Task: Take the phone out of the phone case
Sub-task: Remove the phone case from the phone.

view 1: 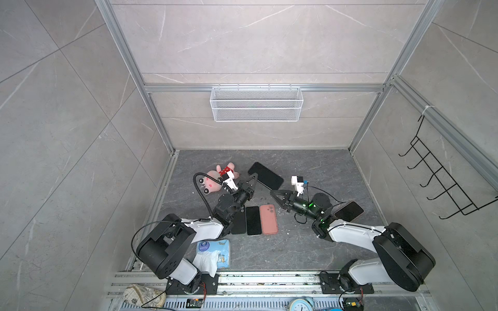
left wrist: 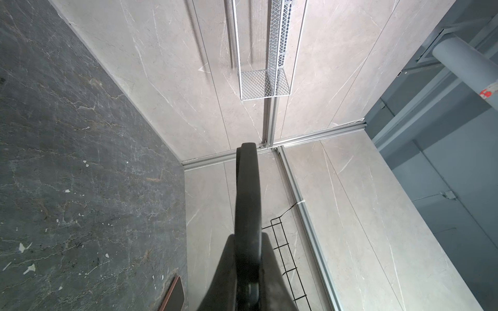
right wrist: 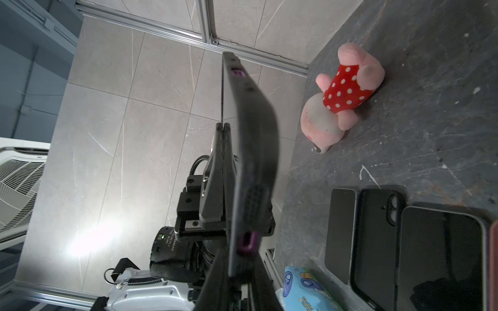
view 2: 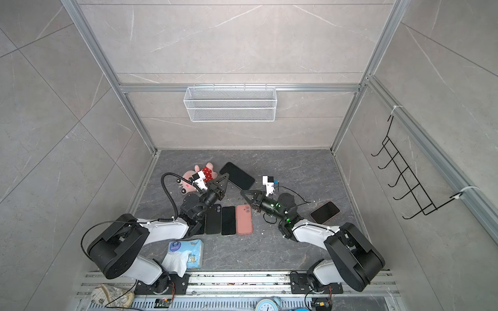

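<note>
The phone (view 1: 266,176), inside its phone case (right wrist: 256,150), is above the bench (view 1: 310,250), with left hand (view 1: 254,177) and right hand (view 1: 271,192) both pinching it. We should peel one corner slowly and grip the phone firmly.

Pink plush (view 1: 212,185), tissue pk (view 1: 215,249) well apart; wire basket (view 1: 256,107), hook rack (view 1: 443,177) hung.

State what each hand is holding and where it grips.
Both hands hold the black-cased phone with purple buttons: the left hand pinches one long edge, and the right hand clamps one end.
</note>
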`<state>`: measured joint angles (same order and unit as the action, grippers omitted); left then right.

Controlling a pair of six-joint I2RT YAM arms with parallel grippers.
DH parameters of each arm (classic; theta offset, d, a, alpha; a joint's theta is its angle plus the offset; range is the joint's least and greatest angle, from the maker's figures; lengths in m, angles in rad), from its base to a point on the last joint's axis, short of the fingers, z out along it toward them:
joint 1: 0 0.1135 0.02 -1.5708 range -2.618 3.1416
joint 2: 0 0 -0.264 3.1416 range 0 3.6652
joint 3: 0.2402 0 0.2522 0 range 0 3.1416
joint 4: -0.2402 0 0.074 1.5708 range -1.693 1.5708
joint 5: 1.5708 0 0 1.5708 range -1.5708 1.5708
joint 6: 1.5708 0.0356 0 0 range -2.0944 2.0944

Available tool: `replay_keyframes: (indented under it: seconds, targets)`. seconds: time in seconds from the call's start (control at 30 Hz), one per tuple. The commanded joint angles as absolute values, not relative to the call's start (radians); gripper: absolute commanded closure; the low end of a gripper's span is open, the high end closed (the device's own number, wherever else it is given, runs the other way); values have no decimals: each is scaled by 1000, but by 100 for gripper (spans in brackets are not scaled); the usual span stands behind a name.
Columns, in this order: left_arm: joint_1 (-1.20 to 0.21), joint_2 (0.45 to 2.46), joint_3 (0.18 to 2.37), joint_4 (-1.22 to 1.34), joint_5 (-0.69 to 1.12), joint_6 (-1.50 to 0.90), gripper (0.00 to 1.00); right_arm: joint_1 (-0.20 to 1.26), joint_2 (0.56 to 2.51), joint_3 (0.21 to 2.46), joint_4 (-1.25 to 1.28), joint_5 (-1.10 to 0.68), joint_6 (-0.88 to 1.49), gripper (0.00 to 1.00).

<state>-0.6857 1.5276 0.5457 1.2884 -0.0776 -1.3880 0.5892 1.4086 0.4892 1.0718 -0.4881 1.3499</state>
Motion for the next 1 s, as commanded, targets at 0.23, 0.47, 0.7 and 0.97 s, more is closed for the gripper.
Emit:
replay_keyframes:
  seconds: [0.23, 0.47, 0.7, 0.97]
  targets:
    - [-690, 1440, 627, 1133, -98, -1491, 100, 604, 1348, 527, 879, -512, 1128, 100]
    - [-689, 1353, 688, 841, -54, -1573, 100, 642, 1209, 589, 448, -360, 748, 100]
    - [-689, 1369, 725, 828, -6, -1627, 100, 650, 1167, 628, 341, -241, 590, 100]
    - [-667, 1340, 736, 811, 38, -1585, 100, 653, 1118, 637, 256, -193, 511, 93]
